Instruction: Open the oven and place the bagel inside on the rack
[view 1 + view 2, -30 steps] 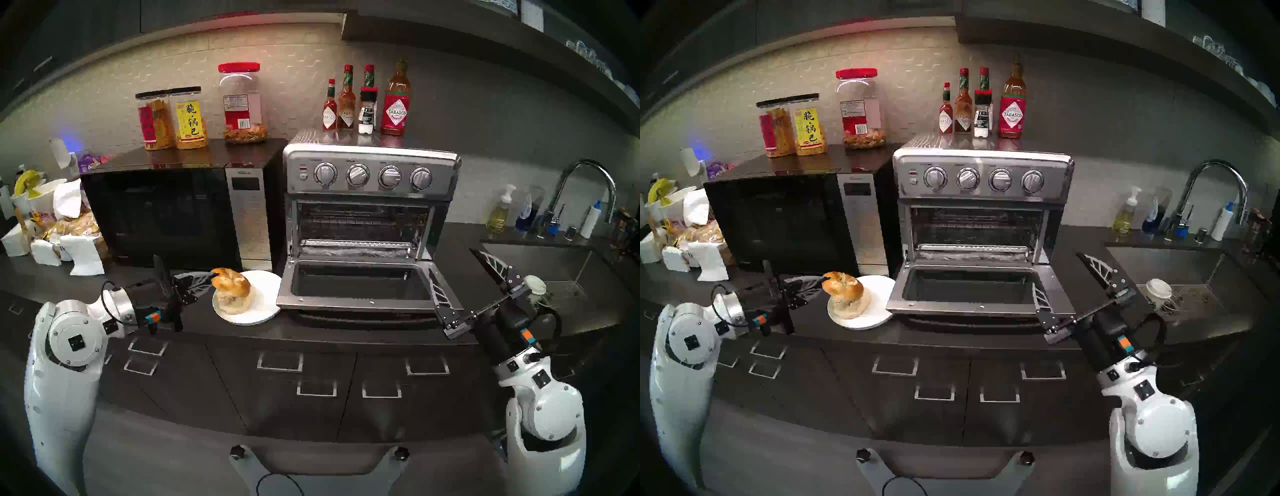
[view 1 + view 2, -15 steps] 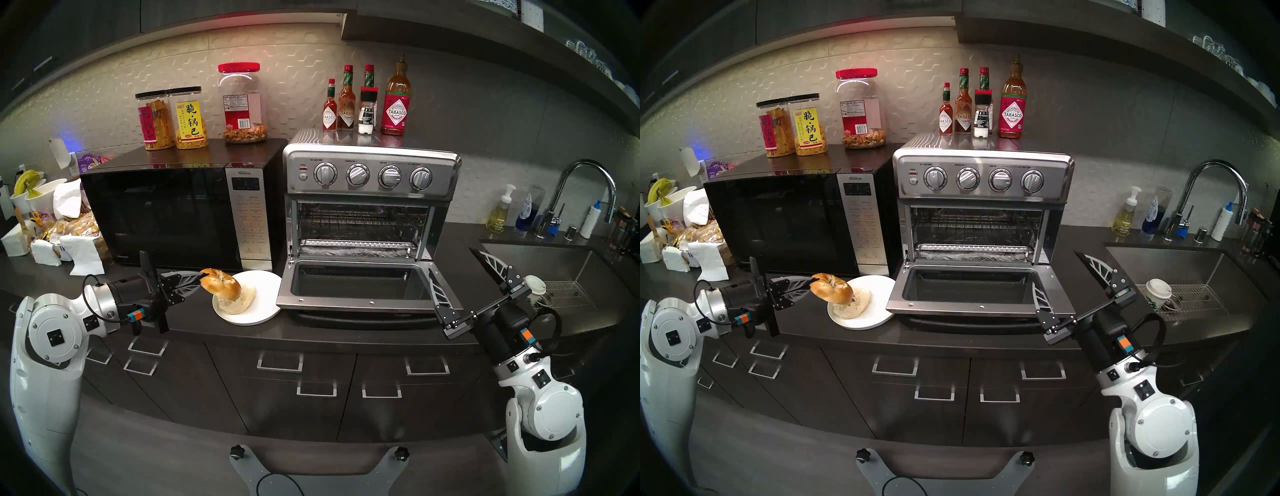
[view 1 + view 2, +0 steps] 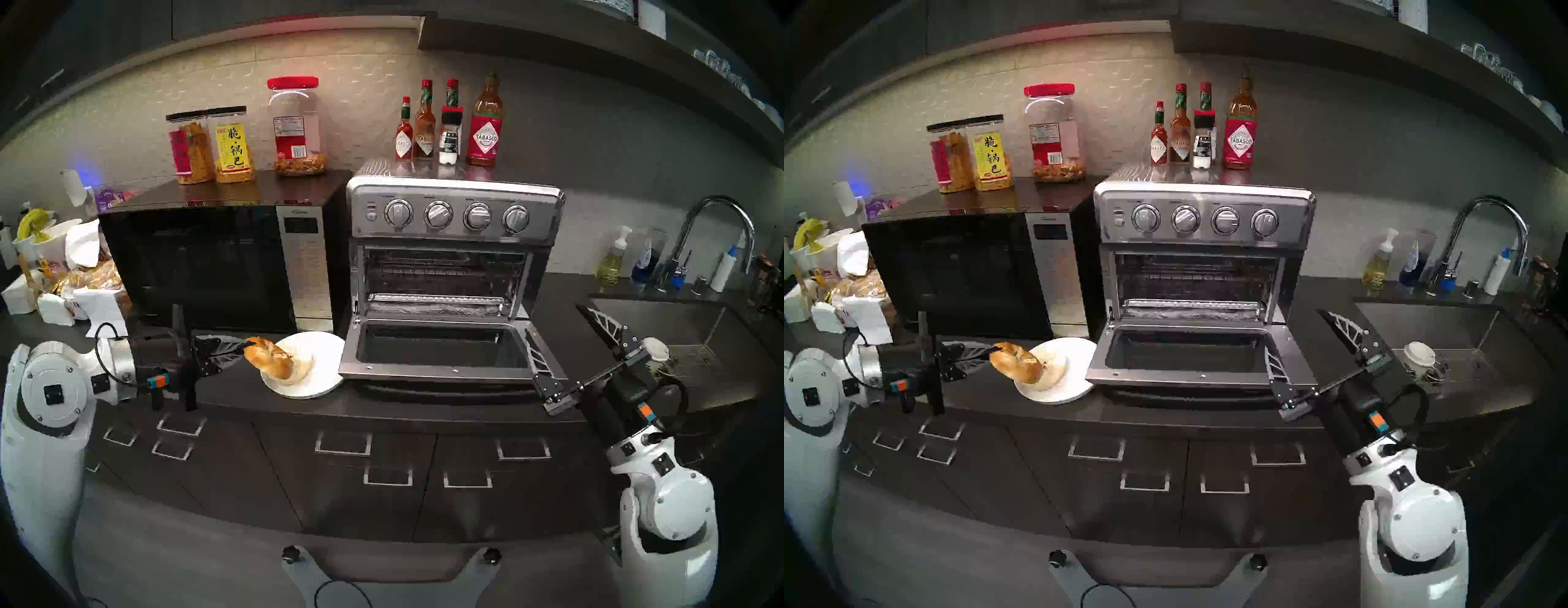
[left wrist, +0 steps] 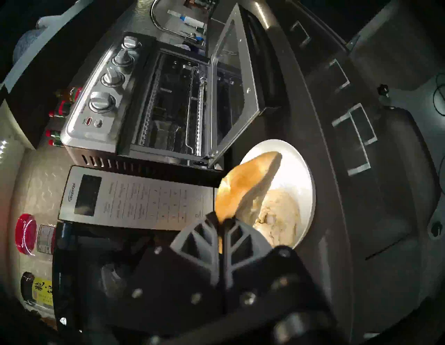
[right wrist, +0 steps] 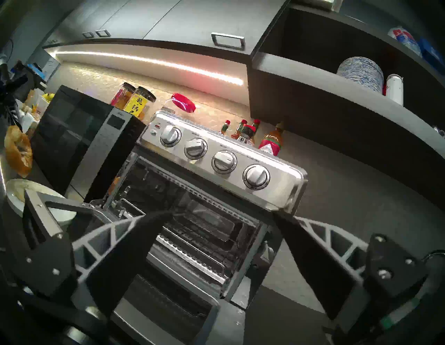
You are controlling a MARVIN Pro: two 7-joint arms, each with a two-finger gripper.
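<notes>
Dark table (image 3: 424, 407) observed; on it are set the microwave (image 3: 199, 263), the oven (image 3: 454, 237) with door lowered, and a white plate (image 3: 326, 378); soap bottle (image 3: 611, 263) placed beside the sink (image 3: 662, 322).

Both arms (image 3: 46, 446) wear glossy white shells with round screwed joint caps, black wrists, looping black cables, orange-and-teal tags, and grey ribbed fingers (image 3: 541, 361).

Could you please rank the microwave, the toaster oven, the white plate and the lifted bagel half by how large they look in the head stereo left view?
1. microwave and oven: too alike to rank; with its open door the oven may cover more.
2. white plate.
3. lifted bagel half, pinched by the left gripper.
</notes>
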